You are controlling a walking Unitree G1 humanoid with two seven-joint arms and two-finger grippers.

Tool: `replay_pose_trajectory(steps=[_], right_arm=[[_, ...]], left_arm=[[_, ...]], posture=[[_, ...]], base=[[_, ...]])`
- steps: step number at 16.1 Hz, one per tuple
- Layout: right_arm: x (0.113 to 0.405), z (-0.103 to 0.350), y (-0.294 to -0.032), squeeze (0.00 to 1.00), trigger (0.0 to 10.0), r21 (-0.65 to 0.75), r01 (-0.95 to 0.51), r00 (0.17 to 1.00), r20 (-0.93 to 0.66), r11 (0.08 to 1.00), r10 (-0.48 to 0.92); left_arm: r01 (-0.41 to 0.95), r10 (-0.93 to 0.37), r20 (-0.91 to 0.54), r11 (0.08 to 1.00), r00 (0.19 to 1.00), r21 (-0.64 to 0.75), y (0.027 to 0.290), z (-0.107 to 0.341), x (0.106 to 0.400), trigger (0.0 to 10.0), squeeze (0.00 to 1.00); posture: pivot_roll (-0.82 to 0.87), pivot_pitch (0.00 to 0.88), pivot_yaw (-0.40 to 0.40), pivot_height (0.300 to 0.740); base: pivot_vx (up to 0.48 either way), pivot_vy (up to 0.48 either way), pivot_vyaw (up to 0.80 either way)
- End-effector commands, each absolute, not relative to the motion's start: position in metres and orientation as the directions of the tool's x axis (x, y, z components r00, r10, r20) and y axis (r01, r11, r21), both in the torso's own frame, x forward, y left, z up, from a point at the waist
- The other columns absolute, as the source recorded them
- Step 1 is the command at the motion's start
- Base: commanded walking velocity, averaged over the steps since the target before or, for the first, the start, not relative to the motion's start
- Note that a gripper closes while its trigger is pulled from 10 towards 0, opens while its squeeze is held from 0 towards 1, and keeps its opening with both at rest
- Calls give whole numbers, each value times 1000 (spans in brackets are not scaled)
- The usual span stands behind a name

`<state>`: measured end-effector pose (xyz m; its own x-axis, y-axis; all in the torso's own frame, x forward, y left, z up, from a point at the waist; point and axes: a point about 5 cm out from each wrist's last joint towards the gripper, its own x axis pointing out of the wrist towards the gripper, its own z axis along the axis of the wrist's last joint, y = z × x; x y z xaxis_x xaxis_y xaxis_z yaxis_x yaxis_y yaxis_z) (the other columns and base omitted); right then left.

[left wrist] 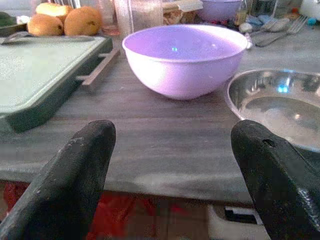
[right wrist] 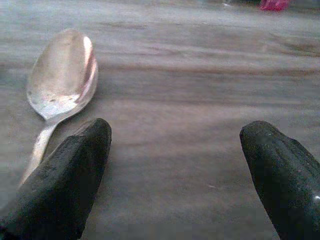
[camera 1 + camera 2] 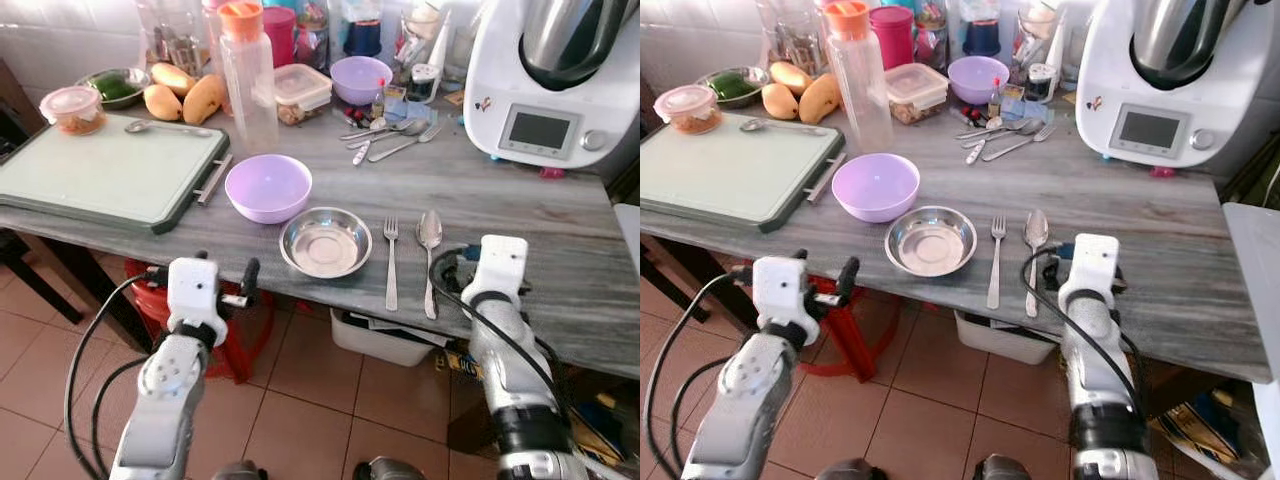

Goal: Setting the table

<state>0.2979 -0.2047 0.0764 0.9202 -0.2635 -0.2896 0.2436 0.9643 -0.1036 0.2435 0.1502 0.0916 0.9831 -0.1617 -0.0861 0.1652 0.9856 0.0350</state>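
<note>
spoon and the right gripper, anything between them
Nothing visible. The open right gripper sits low over the table beside the spoon. The spoon's handle runs next to one finger, and only bare tabletop lies between the fingers.

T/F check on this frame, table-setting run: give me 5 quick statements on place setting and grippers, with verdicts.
1. The fork lies between the steel bowl and the spoon. True.
2. The right gripper is shut on the spoon. False: its fingers are open, and the spoon lies on the table beside one finger.
3. The purple bowl near the table's front edge holds food. False: it looks empty.
4. The left gripper is open, facing the purple bowl and the steel bowl. True.
5. The clear bottle lies on its side. False: it stands upright behind the purple bowl.
</note>
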Motion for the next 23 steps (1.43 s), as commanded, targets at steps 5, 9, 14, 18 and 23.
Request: replay_pose_trajectory(steps=[5, 9, 14, 18, 23], right_arm=[[300, 70, -192, 0, 10000, -81, 201, 914, -344, 976, -216], [300, 66, -187, 0, 10000, -68, 166, 911, -372, 984, -179], [305, 67, -181, 0, 10000, -48, 134, 917, -374, 990, -142], [306, 67, -176, 0, 10000, -26, 115, 920, -374, 993, -116], [310, 69, -168, 0, 10000, -9, 96, 924, -371, 995, -93]], left_arm=[[198, -193, -125, 980, 973, 30, 156, 94, 231, 10000, 0], [332, -341, -151, 940, 928, -85, 151, 93, 217, 10000, 0], [338, -347, -161, 937, 924, -82, 151, 95, 216, 10000, 0], [345, -356, -164, 934, 920, -91, 150, 95, 216, 10000, 0], [348, -358, -164, 933, 919, -90, 149, 96, 217, 10000, 0]], posture=[[67, 34, 22, 740], [69, 40, 22, 740], [70, 38, 19, 740], [71, 39, 20, 740], [70, 37, 21, 740]], base=[[0, 0, 0], [0, 0, 0], [0, 0, 0], [0, 0, 0], [0, 0, 0]])
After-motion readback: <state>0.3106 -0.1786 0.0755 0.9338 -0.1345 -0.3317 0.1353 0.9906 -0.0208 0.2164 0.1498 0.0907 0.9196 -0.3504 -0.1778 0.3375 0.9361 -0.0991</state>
